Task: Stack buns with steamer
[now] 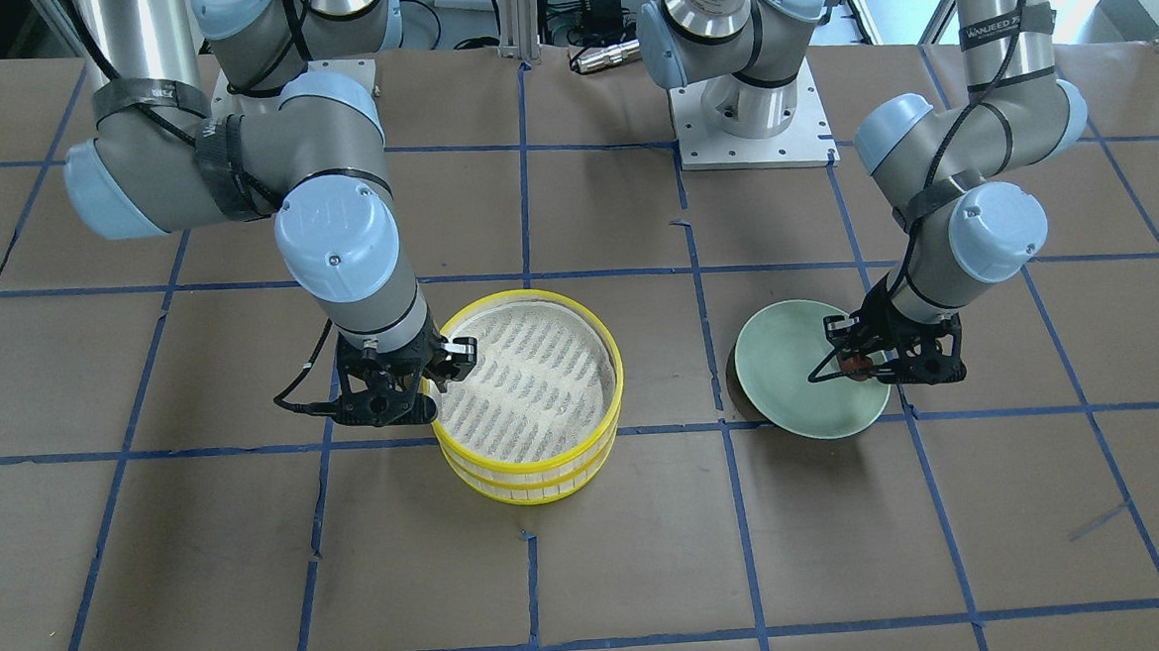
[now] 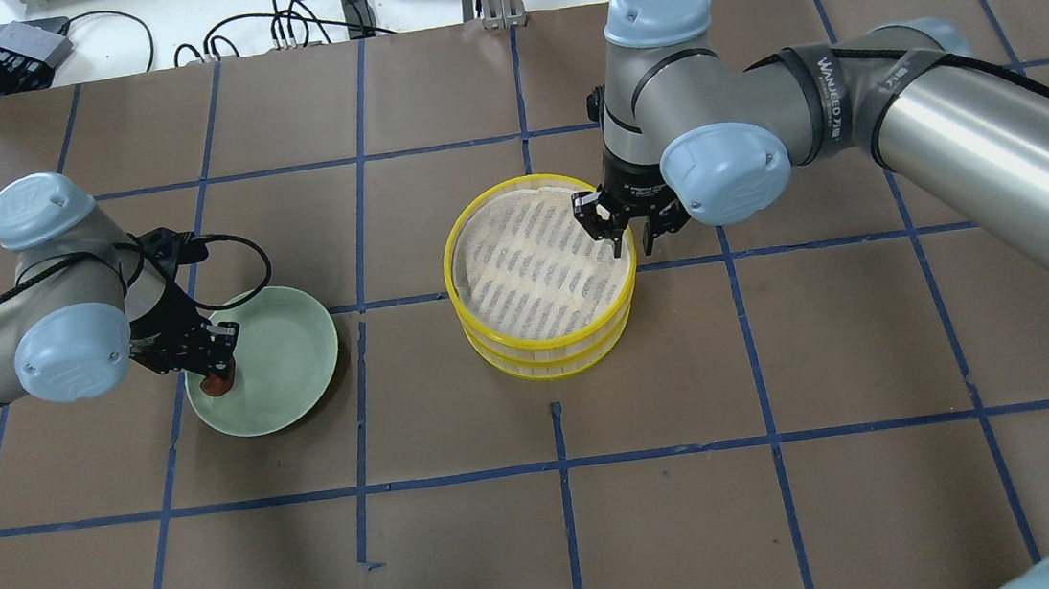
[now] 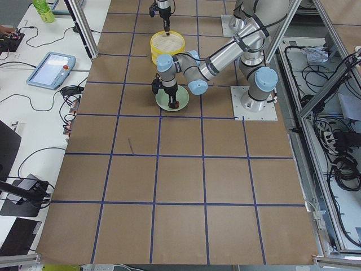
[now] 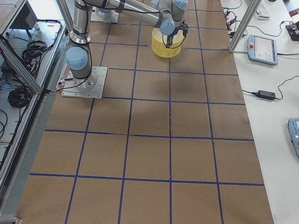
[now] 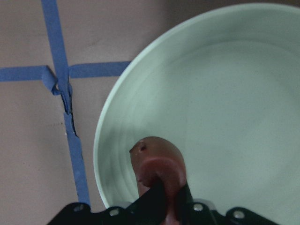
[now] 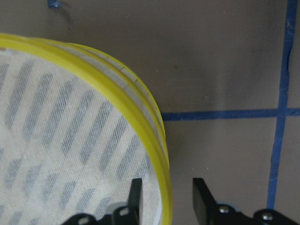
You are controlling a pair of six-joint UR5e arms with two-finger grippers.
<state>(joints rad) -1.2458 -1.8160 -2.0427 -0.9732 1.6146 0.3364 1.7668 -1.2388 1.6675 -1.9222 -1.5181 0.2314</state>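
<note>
**Left has the brown bun, right straddles the steamer rim**

Left gripper [image 2: 219,370]: fingers clamped on the reddish-brown bun [image 5: 157,157]. The bun sits between the two fingers, over the pale green plate [image 2: 285,356], close to the plate's rim on the side nearest the arm. In the left wrist view the bun's rounded end pokes out past the fingertips, with plate surface behind it. Can't tell if the bun touches the plate or hangs just above it.

Right gripper [image 2: 632,244]: fingers [image 6: 201,204] apart, one on each side of the yellow rim of the steamer [image 2: 544,343]. One finger is inside, over the white slatted liner. The other is outside, over the bench [image 2: 743,360]. The right wrist view shows a gap between each finger and the rim, so nothing is gripped.

Steamer: two yellow-rimmed tiers, stacked, mid-bench, well apart from the plate. The bun is at the plate, so it is also well apart from the steamer.

Writing: the right-arm strap [image 2: 836,82], black, reads "WANJEED" plus a character or two I can't make out. The left-arm strap [image 1: 996,31] shows the same word in the front-facing view. Any other text is too small to read.

The bench is brown with a blue tape grid [image 2: 560,464].
</note>
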